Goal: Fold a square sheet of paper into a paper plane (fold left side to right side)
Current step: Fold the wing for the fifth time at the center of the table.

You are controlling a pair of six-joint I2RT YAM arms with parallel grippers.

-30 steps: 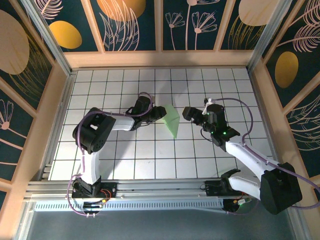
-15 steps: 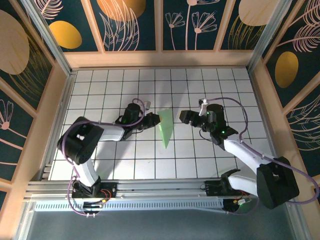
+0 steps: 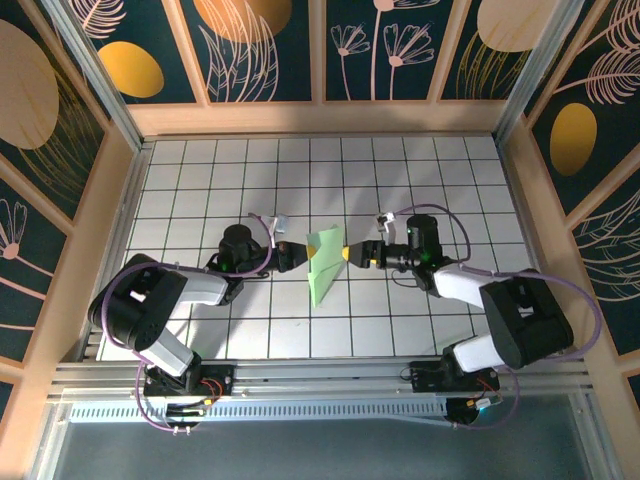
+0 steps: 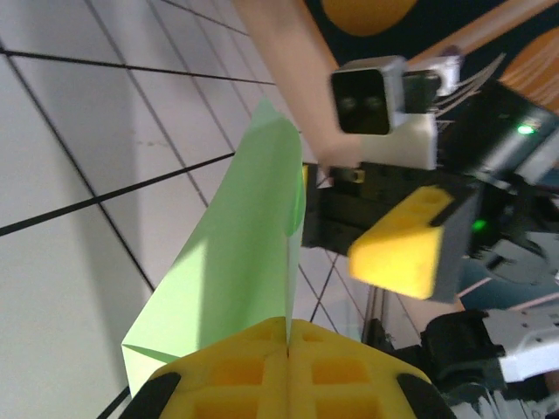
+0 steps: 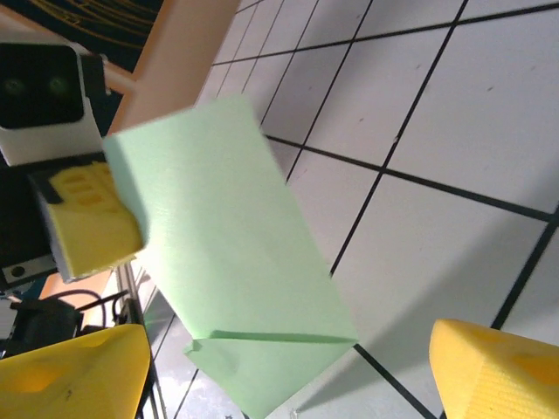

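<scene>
Paper: the folded green paper (image 3: 324, 262) is held near the middle of the surface (image 3: 200, 180).
Left side: the left tool (image 3: 298, 256), at the paper's 9 o'clock, is clenched on its edge.
Right side: the right tool (image 3: 350, 252), at 3 o'clock, is released.

I see the folded sheet (image 3: 322, 265) at the middle of the table (image 3: 200, 180), between the two grippers. The left gripper (image 3: 297, 256) lies on its left, with the sheet's left edge between its fingers. The right gripper (image 3: 349, 253) lies just beside its right edge. The sheet's narrow end points toward the arm bases.
</scene>
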